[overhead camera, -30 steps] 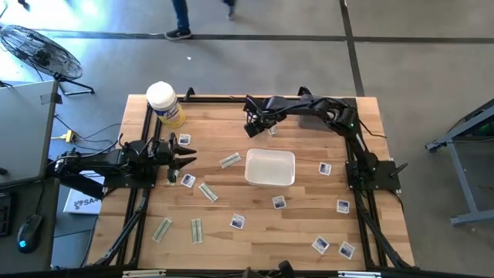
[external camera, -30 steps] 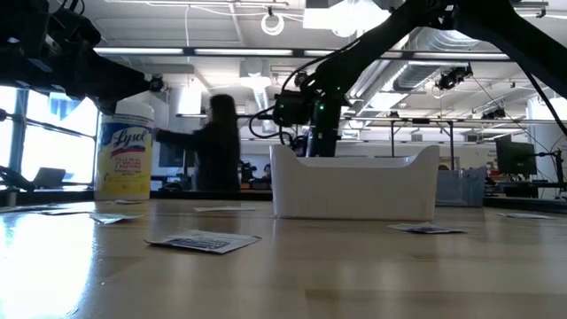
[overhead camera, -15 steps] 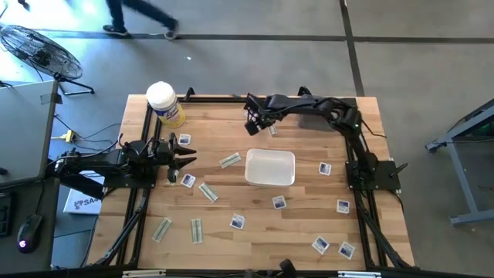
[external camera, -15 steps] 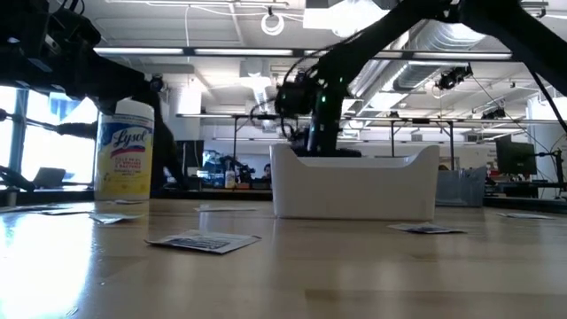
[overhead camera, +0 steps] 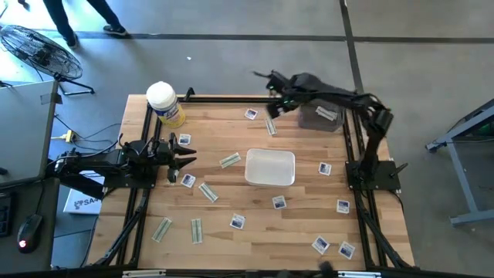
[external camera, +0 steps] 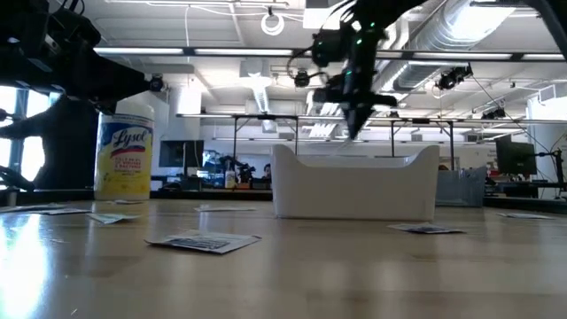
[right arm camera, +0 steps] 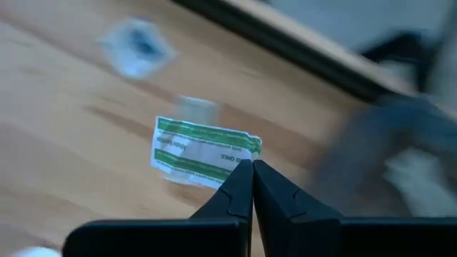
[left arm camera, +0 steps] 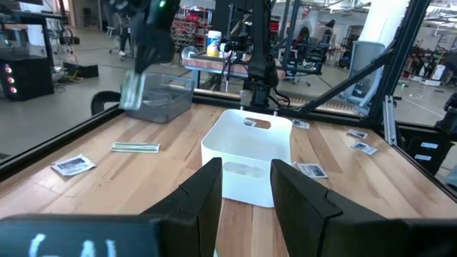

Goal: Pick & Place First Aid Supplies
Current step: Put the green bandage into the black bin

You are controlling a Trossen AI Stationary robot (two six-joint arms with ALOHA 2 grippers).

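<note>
Wooden table [overhead camera: 255, 224]: one white tray [overhead camera: 270, 167], five green strips, nine square packets.

Two dark jointed arms, black cabling, tapered black fingers [left arm camera: 213, 193], possibly a green indicator light

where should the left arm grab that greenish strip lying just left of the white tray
Take the strip across its narrow width near the middle, coming straight down from above. It lies flat on the table, tilted diagonally, so the jaws should turn square to its long edges. The tray sits close on one side, so stay clear of its rim.
</note>
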